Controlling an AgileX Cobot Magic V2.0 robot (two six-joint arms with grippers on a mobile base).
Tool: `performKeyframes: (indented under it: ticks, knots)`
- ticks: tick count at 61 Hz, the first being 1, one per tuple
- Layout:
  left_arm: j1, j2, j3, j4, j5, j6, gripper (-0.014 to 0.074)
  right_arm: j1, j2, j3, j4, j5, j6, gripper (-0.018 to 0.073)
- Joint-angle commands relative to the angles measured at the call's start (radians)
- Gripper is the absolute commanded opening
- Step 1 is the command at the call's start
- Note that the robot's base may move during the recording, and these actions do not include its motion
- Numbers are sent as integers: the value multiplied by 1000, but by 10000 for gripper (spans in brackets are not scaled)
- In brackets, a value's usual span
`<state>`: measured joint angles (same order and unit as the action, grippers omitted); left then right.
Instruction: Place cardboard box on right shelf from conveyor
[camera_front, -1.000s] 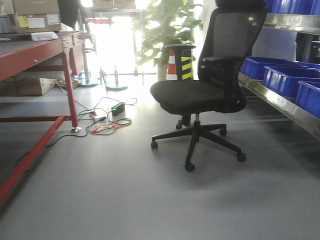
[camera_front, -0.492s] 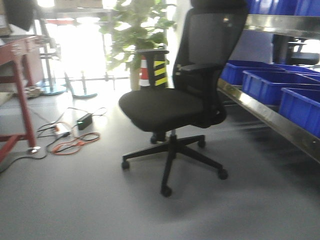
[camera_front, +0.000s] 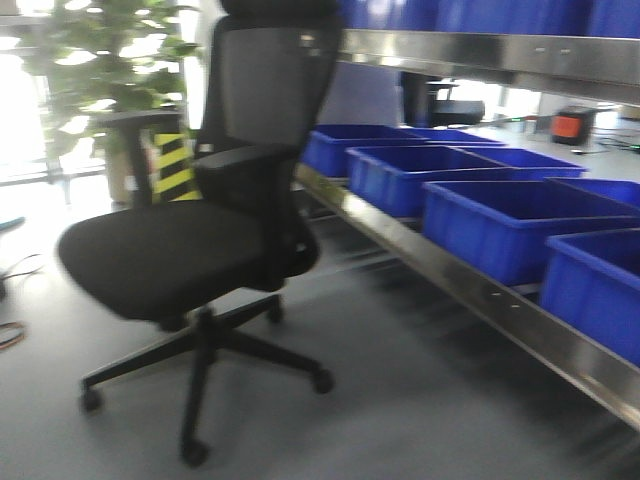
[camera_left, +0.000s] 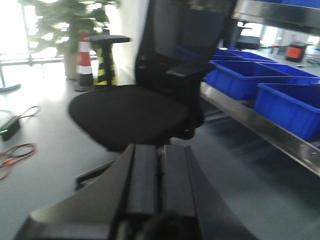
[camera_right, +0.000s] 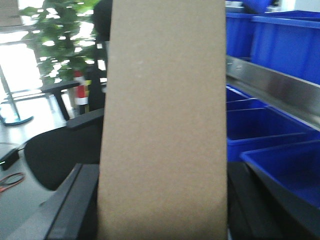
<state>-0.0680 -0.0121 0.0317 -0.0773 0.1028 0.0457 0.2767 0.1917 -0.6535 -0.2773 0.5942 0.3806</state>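
A plain tan cardboard box (camera_right: 165, 120) fills the middle of the right wrist view, standing tall between the dark fingers (camera_right: 75, 205) of my right gripper (camera_right: 162, 210), which is shut on its sides. My left gripper (camera_left: 161, 175) is shut, its two pads pressed together with nothing between them. The stainless-steel right shelf (camera_front: 470, 285) runs along the right side, with its lip also in the wrist views (camera_left: 280, 137) (camera_right: 275, 85). The conveyor is out of view.
A black office chair (camera_front: 190, 250) stands on the grey floor just left of the shelf. Blue plastic bins (camera_front: 500, 225) fill the shelf's lower level, and more sit on an upper level (camera_front: 480, 50). A potted plant (camera_front: 110, 70) and a striped cone (camera_front: 172, 165) stand behind the chair.
The view has swung to the right: the red conveyor frame and most of the floor cables have left the frame, the chair has slid left, and the shelf with blue bins now fills the right half.
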Motion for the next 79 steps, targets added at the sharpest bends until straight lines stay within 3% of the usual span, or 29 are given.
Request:
performKeyframes:
  ticks: [1,79]
  knots:
    - [0,-16,10,-6,-88,0,-116,-6,17,-28,-26,-105,-10,155]
    - [-1,-16,10,-6,-88,0,-116,-6,17,-28,-26,-105,-10,155]
